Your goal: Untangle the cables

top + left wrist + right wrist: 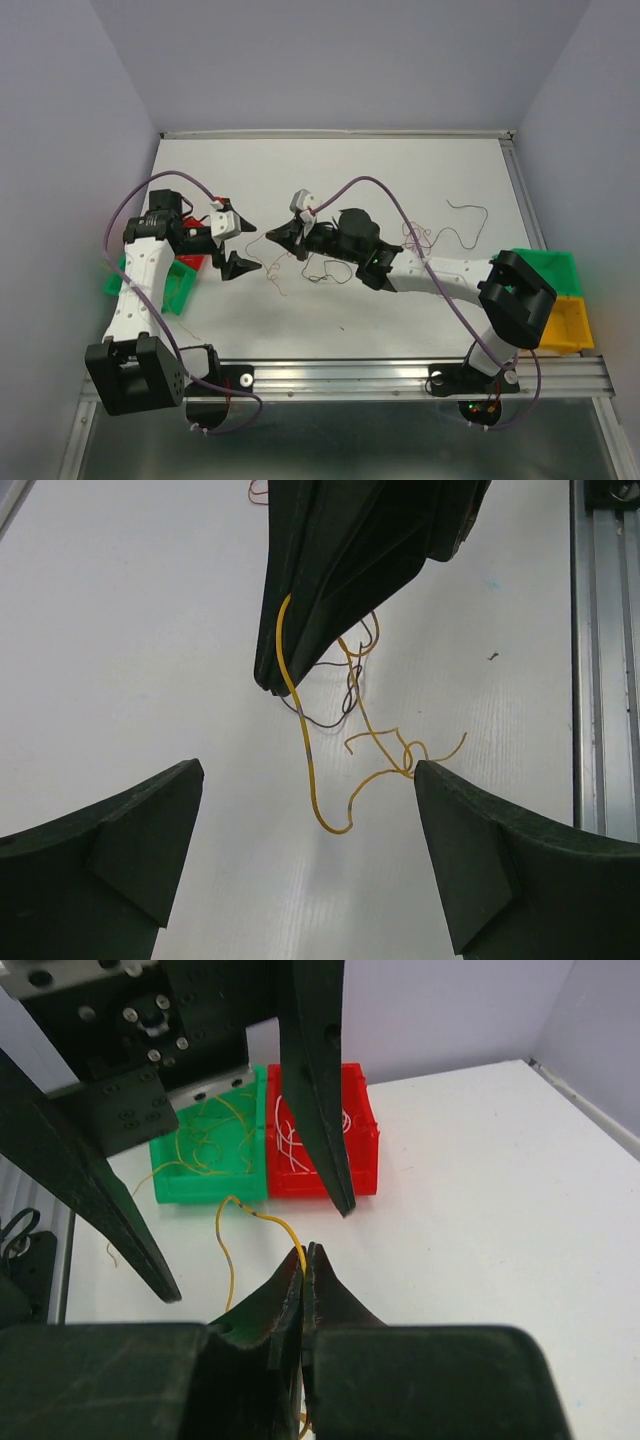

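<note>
Pinching a yellow cable [262,1218] between its closed tips, the right gripper [308,1250] holds the strand over the middle of the white table [400,170]. The strand hangs below the tips in a loop, with a thin dark strand lying apart from it on the table. Facing it, just beside, the left gripper [243,246] has its 2 fingers spread wide around nothing. More loose cables [420,238] lie by the right arm. A green bin [200,1188] and a red bin [325,1185] hold wire pieces.
</note>
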Available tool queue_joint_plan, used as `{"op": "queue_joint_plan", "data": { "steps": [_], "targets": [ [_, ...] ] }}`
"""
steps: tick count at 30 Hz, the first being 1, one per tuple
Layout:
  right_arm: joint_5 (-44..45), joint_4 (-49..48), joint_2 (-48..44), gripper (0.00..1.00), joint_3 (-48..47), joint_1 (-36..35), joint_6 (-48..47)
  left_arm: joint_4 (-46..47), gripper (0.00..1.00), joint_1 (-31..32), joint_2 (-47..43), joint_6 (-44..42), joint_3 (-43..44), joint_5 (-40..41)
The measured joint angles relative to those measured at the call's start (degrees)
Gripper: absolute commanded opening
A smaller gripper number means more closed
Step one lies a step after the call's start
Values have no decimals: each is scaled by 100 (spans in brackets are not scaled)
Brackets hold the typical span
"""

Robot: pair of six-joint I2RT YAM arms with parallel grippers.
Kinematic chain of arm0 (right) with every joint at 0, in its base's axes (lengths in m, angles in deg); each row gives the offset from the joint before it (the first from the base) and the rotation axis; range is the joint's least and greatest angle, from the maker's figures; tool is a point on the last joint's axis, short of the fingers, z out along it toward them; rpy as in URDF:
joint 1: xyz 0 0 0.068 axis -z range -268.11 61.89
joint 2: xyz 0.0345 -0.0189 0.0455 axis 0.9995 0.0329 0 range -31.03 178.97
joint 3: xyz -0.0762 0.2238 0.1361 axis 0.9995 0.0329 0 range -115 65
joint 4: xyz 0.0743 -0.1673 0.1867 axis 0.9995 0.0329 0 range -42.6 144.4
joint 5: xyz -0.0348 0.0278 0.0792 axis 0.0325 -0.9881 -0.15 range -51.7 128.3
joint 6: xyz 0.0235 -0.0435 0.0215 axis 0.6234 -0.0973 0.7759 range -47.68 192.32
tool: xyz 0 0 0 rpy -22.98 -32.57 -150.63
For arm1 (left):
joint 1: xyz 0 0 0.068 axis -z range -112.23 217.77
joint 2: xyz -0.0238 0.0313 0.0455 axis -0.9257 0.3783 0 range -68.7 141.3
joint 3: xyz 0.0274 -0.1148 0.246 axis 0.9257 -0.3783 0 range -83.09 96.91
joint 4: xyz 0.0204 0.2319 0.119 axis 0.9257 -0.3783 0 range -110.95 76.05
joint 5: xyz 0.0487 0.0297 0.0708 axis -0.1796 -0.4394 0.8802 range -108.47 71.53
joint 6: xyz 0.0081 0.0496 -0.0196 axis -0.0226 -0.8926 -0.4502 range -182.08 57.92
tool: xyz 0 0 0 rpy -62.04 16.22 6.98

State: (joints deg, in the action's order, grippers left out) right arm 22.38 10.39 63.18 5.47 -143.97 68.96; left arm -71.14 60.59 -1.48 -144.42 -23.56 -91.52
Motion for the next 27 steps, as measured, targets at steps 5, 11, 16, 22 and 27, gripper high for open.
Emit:
{"op": "queue_joint_plan", "data": {
  "steps": [5, 11, 16, 22, 27],
  "targets": [
    [-201, -450, 0, 1, 0, 0, 90, 463, 96, 114, 131, 358, -267, -4],
    [-570, -1298, 184, 1, 0, 0, 330, 1012, 93, 284, 114, 822, -518, -24],
    [-844, -1912, 605, 1, 0, 0, 614, 1547, 91, 361, -11, 1353, -721, -15],
    [-1014, -2188, 876, 1, 0, 0, 723, 1764, 91, 372, -223, 1556, -750, -15],
    [-1097, -2579, 885, 1, 0, 0, 752, 1832, 91, 380, -282, 1635, -756, -13]
  ]
}}
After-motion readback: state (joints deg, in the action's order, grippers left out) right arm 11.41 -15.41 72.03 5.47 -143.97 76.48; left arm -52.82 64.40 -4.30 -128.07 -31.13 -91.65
